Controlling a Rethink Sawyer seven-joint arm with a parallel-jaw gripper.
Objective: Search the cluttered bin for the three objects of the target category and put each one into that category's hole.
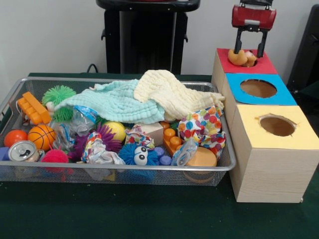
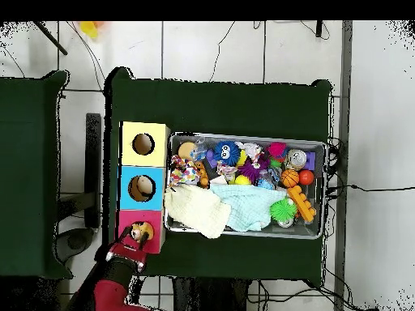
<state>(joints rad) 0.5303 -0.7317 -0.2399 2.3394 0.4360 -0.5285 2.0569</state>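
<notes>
1. Gripper hangs right over the red box, its two dark fingers pointing down with a gap between them, so the jaws look spread and bare; nothing is pinched in them.
2. Straight below the jaws, a small tan and orange toy sits at the mouth of the red box's hole. It seems half in, resting on the rim, not yet dropped through.
3. I'd judge the arm is placed there because this is the drop point: the toy has been let go over its hole, and the open jaws fit that.
4. The toy is rounded and lumpy, soft-looking, perhaps a plush animal or a rubber one; I can't tell which. It may need a nudge to fall in.
5. Well off to one side of the jaws and lower stands the wire basket, full of clutter. A mint cloth and a cream cloth lie draped over the back half, likely hiding other things.
6. In the basket's open part I see a small basketball, a tin can, an orange brick, a green spiky ball and a blue fuzzy ball with eyes.
7. Next along from the jaws come the blue box and then the yellow box, each with its own round hole.
</notes>
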